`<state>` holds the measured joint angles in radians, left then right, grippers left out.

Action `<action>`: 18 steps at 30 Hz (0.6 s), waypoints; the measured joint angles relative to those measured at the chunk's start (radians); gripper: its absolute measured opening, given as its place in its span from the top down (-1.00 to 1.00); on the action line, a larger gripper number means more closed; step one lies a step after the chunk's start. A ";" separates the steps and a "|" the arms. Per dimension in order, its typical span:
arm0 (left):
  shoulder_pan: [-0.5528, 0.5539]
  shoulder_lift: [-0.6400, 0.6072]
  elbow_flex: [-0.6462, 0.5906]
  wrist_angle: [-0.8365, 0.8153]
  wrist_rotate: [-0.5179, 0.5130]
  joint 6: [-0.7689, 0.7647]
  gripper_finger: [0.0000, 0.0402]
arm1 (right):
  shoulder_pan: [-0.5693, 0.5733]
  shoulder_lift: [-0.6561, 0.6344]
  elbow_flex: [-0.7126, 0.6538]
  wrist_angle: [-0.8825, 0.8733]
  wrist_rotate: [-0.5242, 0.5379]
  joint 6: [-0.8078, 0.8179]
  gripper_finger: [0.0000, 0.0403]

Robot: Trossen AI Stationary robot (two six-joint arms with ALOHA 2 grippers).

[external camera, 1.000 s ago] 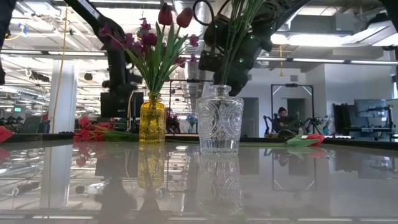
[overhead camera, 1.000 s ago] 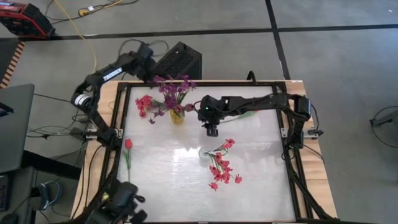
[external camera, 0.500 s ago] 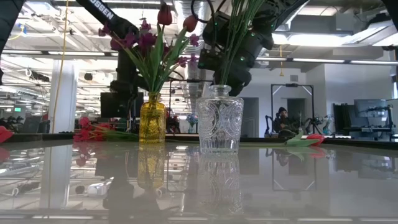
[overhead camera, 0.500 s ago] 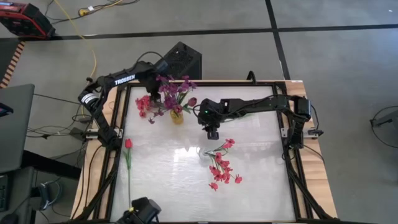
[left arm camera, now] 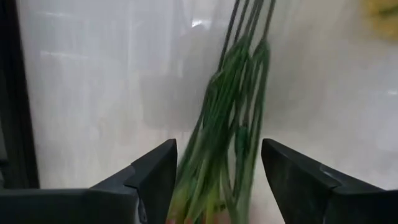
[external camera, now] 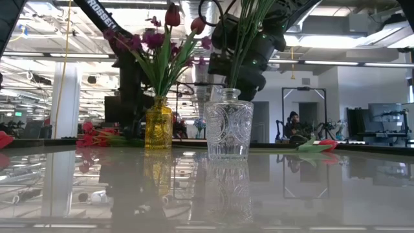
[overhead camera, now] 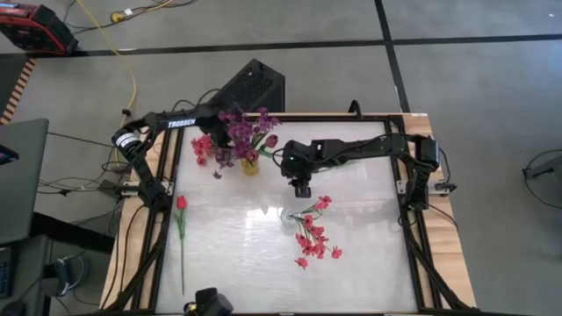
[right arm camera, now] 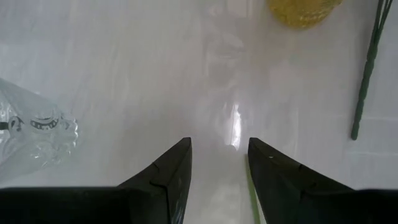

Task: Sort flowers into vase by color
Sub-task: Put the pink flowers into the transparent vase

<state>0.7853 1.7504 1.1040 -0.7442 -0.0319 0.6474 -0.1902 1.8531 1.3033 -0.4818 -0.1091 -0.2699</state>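
Observation:
A red-pink sprig [overhead camera: 204, 147] lies on the table at the far left, beside the yellow vase [overhead camera: 250, 164] that holds purple sprigs [overhead camera: 244, 125] and tulip buds [external camera: 171, 14]. My left gripper [left arm camera: 217, 144] hangs open over the lying sprig, pointing down, its fingers on either side of the green stalks [left arm camera: 231, 118] without touching them. The clear glass vase [external camera: 228, 124] holds green stalks, with red-pink blossoms [overhead camera: 313, 235] above it. My right gripper [overhead camera: 301, 188] hovers open just beyond that vase. A single red tulip [overhead camera: 181, 204] lies flat near the left edge.
The table's black frame [overhead camera: 169, 202] runs close to the left gripper and the lying flowers. A green-and-red flower [external camera: 317, 145] lies at the far right, under the right arm. A loose green stalk [right arm camera: 367, 68] shows near the yellow vase [right arm camera: 305, 9]. Bare tabletop lies toward the near edge.
My left gripper has come in from beyond the table's far left corner, moving toward the near edge and down until it hangs over the lying red-pink sprig. It has rolled about its own axis on the way. The flowers and vases have kept their places.

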 joint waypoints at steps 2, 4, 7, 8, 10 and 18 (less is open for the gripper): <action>-0.001 0.000 -0.034 0.032 -0.003 0.007 -0.09 | 0.001 0.000 0.000 -0.023 0.000 0.000 0.09; -0.004 0.000 -0.072 0.064 -0.014 0.023 -0.06 | 0.004 0.000 0.000 -0.067 0.000 0.000 0.09; -0.011 -0.005 -0.100 0.084 -0.068 0.023 0.04 | 0.010 0.000 0.000 -0.136 0.000 0.002 0.09; -0.013 -0.005 -0.103 0.083 -0.081 0.023 0.11 | 0.014 0.000 0.000 -0.153 0.000 0.006 0.09; -0.014 -0.005 -0.105 0.071 -0.090 0.023 0.31 | 0.020 0.000 0.000 -0.190 0.000 0.014 0.09; -0.022 -0.001 -0.056 -0.004 -0.253 -0.060 0.93 | 0.072 0.000 0.000 -0.306 0.001 0.093 0.09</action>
<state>0.7635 1.7497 1.0480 -0.7480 -0.2847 0.5871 -0.1180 1.8526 1.3033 -0.7877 -0.1085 -0.1767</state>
